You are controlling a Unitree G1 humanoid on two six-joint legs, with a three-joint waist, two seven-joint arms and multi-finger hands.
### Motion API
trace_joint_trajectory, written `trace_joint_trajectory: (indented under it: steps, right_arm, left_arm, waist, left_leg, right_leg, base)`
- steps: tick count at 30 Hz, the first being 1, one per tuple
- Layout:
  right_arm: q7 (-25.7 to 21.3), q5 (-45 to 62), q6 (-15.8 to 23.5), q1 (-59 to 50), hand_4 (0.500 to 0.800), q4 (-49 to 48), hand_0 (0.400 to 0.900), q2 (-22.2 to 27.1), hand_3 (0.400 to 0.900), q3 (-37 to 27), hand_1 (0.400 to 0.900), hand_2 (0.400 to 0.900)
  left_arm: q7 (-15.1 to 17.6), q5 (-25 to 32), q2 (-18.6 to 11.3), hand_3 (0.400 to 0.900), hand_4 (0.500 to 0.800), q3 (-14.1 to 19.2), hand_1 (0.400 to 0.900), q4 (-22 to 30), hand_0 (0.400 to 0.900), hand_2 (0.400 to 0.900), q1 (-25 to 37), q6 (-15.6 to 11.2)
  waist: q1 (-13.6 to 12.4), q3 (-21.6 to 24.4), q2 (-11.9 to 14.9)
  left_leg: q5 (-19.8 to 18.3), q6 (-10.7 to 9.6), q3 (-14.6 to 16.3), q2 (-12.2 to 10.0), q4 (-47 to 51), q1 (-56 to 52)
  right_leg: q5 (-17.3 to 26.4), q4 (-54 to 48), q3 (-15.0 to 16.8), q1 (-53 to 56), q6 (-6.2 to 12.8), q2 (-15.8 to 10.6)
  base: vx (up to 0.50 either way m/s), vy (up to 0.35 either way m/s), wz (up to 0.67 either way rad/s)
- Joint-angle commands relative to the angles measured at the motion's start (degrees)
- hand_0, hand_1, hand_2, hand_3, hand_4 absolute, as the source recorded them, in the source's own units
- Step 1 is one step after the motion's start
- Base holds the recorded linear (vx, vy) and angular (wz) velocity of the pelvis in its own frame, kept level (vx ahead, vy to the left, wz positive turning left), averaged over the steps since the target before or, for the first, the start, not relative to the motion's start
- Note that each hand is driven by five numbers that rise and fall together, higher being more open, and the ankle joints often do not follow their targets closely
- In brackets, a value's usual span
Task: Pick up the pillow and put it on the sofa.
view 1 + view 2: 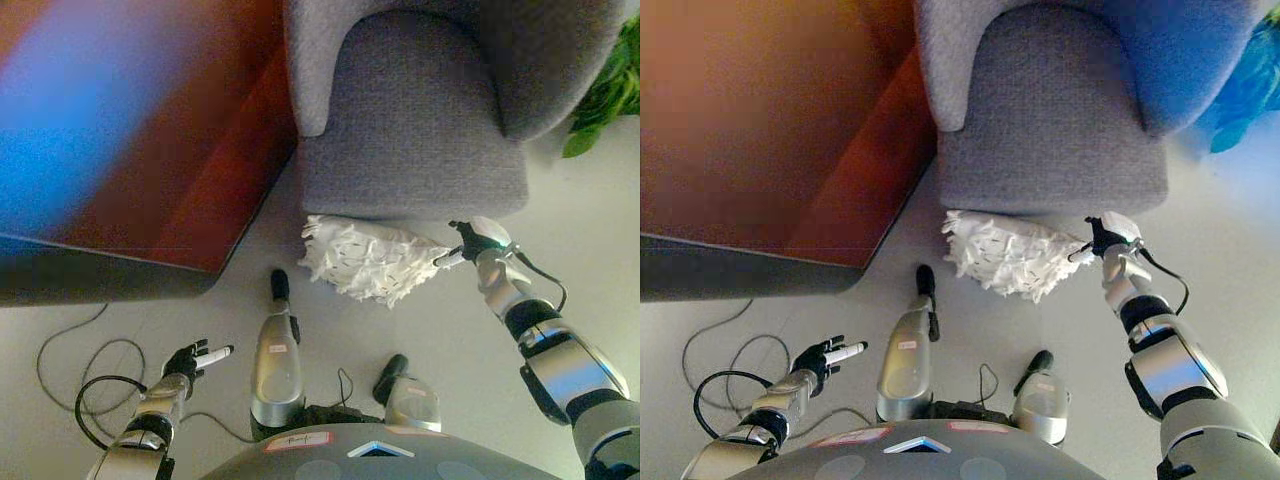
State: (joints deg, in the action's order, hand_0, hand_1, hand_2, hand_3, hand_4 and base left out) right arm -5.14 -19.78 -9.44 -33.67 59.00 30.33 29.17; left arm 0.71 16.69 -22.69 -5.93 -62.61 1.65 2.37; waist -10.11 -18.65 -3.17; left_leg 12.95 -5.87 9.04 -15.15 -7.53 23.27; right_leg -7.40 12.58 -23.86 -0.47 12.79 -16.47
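Right hand (478, 240) open at edge of white shaggy fabric pillow (368, 259) below grey upholstered sofa (415, 120); left hand (192, 358) relaxed, holding nothing.

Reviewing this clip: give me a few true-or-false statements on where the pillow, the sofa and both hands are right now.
1. The pillow lies on the sofa seat. False: it is on the floor in front of the sofa.
2. The right hand is at the pillow's right edge. True.
3. The left hand is touching the pillow. False: it hangs low at the left, apart from it.
4. The pillow is white. True.
5. A green plant shows to the right of the sofa. True.
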Motion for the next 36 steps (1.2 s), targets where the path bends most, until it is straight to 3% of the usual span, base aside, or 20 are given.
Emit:
trace_joint_trajectory:
  steps: [1, 6, 11, 14, 23, 36]
  right_arm:
    - [2.5, 0.5, -1.6, -6.3, 0.800, -0.3, 0.900, 5.3, 0.900, -0.6, 0.900, 0.900]
    - [5.9, 1.3, -2.5, -10.8, 0.800, 1.8, 0.900, 7.1, 0.900, 1.2, 0.900, 0.900]
    - [6.2, 3.4, -3.4, -15.5, 0.800, 3.4, 0.900, 9.2, 0.900, 2.7, 0.900, 0.900]
    - [5.7, 3.8, -3.6, -18.8, 0.800, 5.4, 0.900, 10.3, 0.900, 3.5, 0.900, 0.900]
    - [5.9, 4.6, -3.7, -24.9, 0.800, 5.3, 0.900, 12.0, 0.900, 5.0, 0.900, 0.900]
    - [-6.8, 3.5, -7.7, -31.1, 0.800, 5.1, 0.900, 13.4, 0.900, 4.8, 0.900, 0.900]
  left_arm:
    - [0.8, 2.9, -4.8, 0.900, 0.800, -1.8, 0.900, 0.3, 0.900, 0.900, -0.3, -1.5]
    - [1.1, 6.9, -5.1, 0.900, 0.800, -2.4, 0.900, 2.4, 0.900, 0.900, 1.1, -2.0]
    - [1.0, 9.9, -5.6, 0.900, 0.800, -2.4, 0.900, 3.8, 0.900, 0.900, 1.8, -2.3]
    - [0.5, 11.2, -5.5, 0.900, 0.800, -2.1, 0.900, 3.6, 0.900, 0.900, 2.2, -4.0]
    - [1.5, 14.1, -5.3, 0.900, 0.800, -3.0, 0.900, 7.2, 0.900, 0.900, 3.1, -5.8]
    - [1.0, 16.1, -3.5, 0.900, 0.800, -5.1, 0.900, 9.0, 0.900, 0.900, 1.9, -8.8]
  waist:
    - [-1.5, 0.2, 0.0]
    - [-2.0, -2.9, -1.5]
    - [-2.6, -6.3, -2.9]
    - [-3.0, -8.0, -3.8]
    - [-3.3, -11.1, -5.0]
    - [-3.4, -11.1, -6.4]
  left_leg:
    - [-3.0, -9.1, -9.1, -10.2, -6.8, -0.8]
    - [-3.8, -8.5, -11.5, -9.0, -9.1, 3.3]
    - [-4.4, -6.9, -13.0, -5.8, -9.6, 8.0]
    - [-4.9, -5.9, -13.2, -3.8, -10.1, 10.3]
    - [-5.5, -4.4, -13.5, -0.8, -10.4, 14.3]
    - [-5.6, -2.9, -13.4, 0.9, -9.0, 16.3]
  right_leg:
    - [4.7, 4.7, 4.6, -11.8, 1.23, -7.5]
    - [3.8, 11.3, 7.4, -20.1, 0.42, -9.2]
    - [4.4, 16.8, 10.8, -29.7, 0.48, -11.1]
    - [4.4, 19.7, 12.8, -34.3, 0.86, -12.3]
    - [6.1, 20.4, 14.5, -40.2, 0.81, -12.7]
    - [7.5, 19.4, 15.2, -43.5, 0.33, -11.7]
  base:
    - [0.02, 0.047, 0.00]
    - [-0.05, 0.070, 0.09]
    - [-0.15, 0.061, 0.11]
    - [-0.14, 0.064, 0.16]
    - [-0.09, 0.043, 0.05]
    - [-0.03, 0.033, 0.00]
